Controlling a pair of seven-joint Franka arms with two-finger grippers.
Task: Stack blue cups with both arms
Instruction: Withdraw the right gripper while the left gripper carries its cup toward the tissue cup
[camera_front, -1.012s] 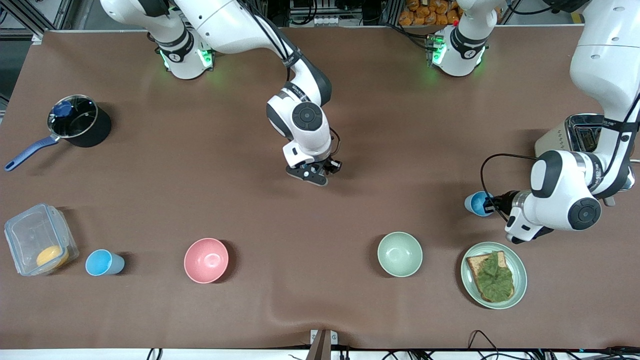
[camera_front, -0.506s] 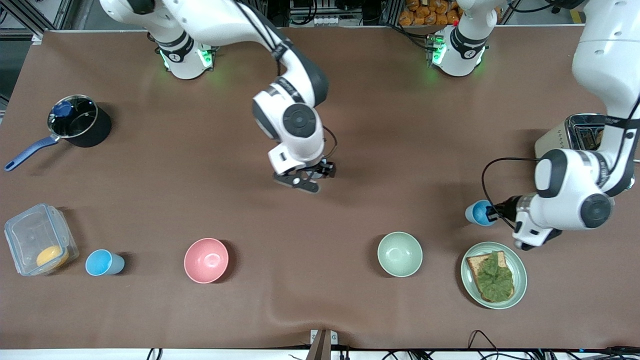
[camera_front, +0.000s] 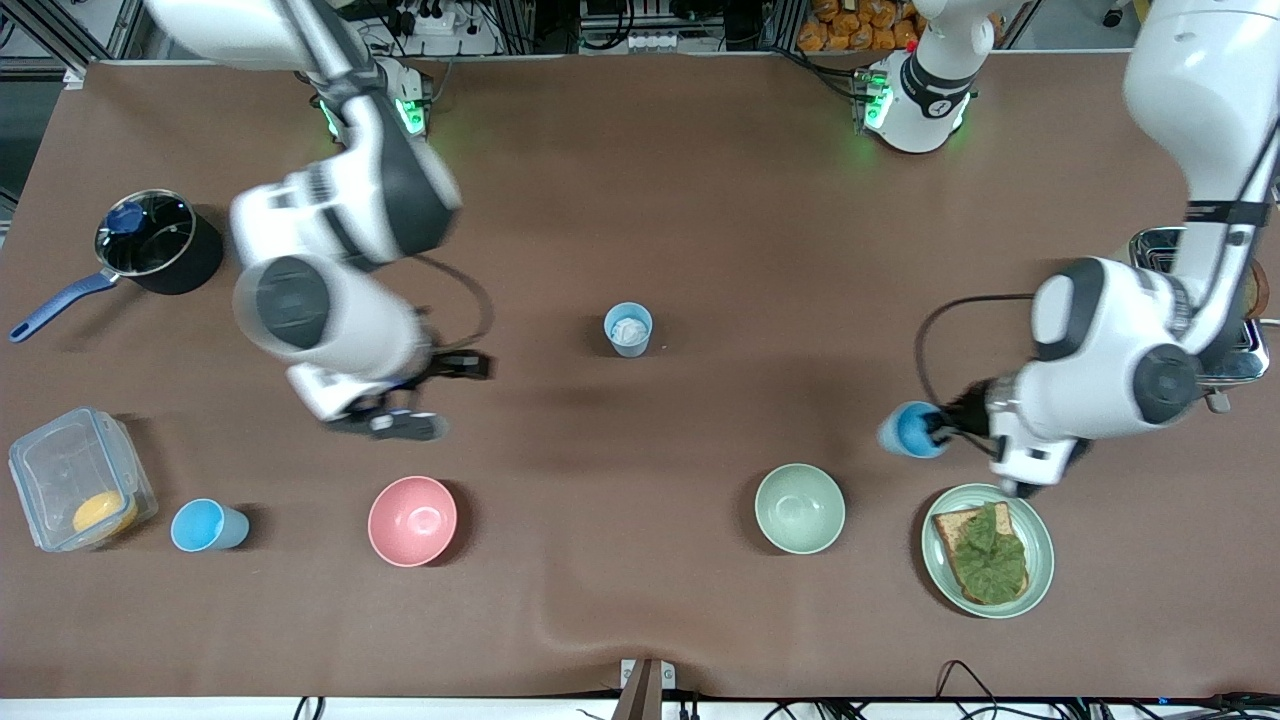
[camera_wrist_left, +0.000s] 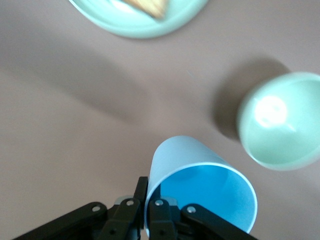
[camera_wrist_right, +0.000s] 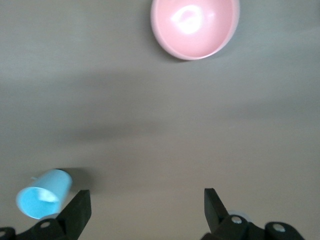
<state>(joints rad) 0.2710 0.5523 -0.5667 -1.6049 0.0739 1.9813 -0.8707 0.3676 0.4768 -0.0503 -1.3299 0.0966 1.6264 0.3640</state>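
Front view: three blue cups show on the brown desk (camera_front: 700, 200). One cup (camera_front: 628, 329) stands upright by itself near the middle, farther from the camera than the pink bowl (camera_front: 412, 520) and the green bowl (camera_front: 799, 508). A second cup (camera_front: 208, 525) stands beside the clear lidded box (camera_front: 78, 477) at the right arm's end, in line with the pink bowl. The third cup (camera_front: 908, 429) is clenched at its rim by the left tool (camera_front: 940, 428) and carried roughly upright over the desk, above the gap between the green bowl and the plate of toast (camera_front: 987, 549). The left wrist view shows the tool's fingers (camera_wrist_left: 159, 216) pinching the cup's wall. The right tool (camera_front: 400, 395) is released, fingers spread wide and empty, over bare desk above the pink bowl's end of the row.
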